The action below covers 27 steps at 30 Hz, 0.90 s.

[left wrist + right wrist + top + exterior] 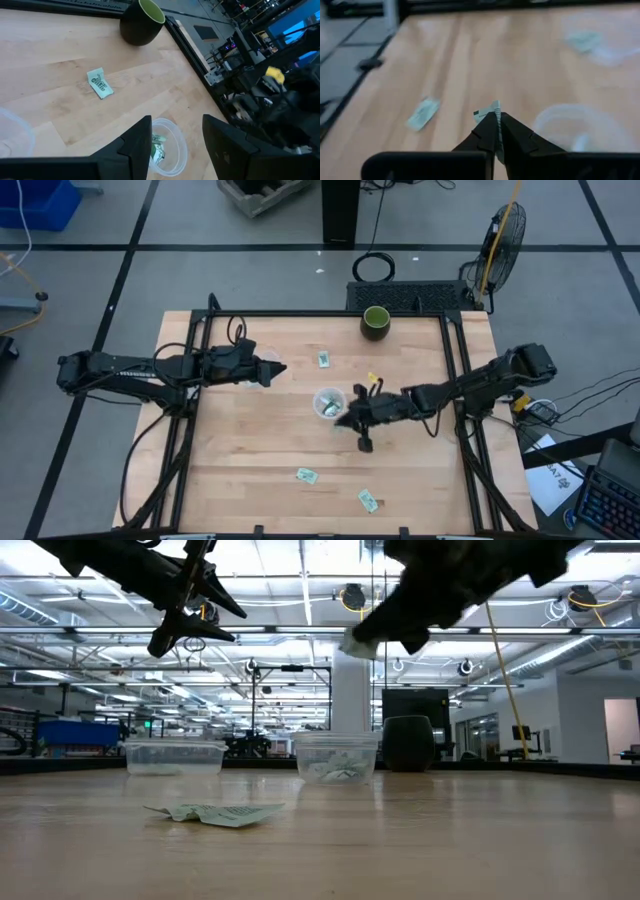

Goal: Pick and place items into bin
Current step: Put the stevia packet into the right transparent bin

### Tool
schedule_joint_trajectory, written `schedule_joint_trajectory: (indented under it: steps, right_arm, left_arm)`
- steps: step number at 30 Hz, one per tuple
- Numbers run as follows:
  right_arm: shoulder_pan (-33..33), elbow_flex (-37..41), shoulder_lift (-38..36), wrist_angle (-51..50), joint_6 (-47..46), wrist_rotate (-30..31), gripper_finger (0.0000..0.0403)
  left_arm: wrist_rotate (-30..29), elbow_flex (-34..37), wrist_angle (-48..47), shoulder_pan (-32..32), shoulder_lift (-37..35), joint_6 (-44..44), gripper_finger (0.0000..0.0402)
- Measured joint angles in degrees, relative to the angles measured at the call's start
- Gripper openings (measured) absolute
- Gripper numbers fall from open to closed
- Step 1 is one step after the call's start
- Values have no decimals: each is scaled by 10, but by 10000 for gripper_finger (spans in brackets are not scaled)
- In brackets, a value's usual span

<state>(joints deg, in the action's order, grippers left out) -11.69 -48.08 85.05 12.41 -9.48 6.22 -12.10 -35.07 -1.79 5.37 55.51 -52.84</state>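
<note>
Over the wooden table (250,450), the right gripper (496,125) is hanging in the air beside the clear cup (328,402) at mid-table, its fingers pressed together on a light green packet (487,113) that is sticking out past the tips; several packets are already lying inside that cup; the left gripper (176,131) is waiting above the table's left part, its fingers spread apart and holding nothing, close to a second clear cup (174,757); one loose packet (323,360) is lying between the cup and the dark green mug (375,322) at the far edge; two more (306,475) (368,500) are lying near the front edge.
</note>
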Motion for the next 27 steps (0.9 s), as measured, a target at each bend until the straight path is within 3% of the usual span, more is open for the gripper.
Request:
schedule_joint_trajectory:
  steps: [5, 18, 22, 27]
  right_arm:
    - [49, -5, 1, -17, -1, 30, 13]
    - [104, -5, 51, 3, 1, -25, 16]
    - [103, -6, 59, 24, 1, -45, 45]
    - [109, -6, 58, 19, -2, -34, 114]
  left_arm:
    - [0, 0, 4, 0, 0, -1, 180]
    - [-10, 0, 6, 0, 0, -2, 179]
    - [-12, 0, 7, 2, 0, -9, 179]
    - [-15, 0, 13, 2, 0, -9, 180]
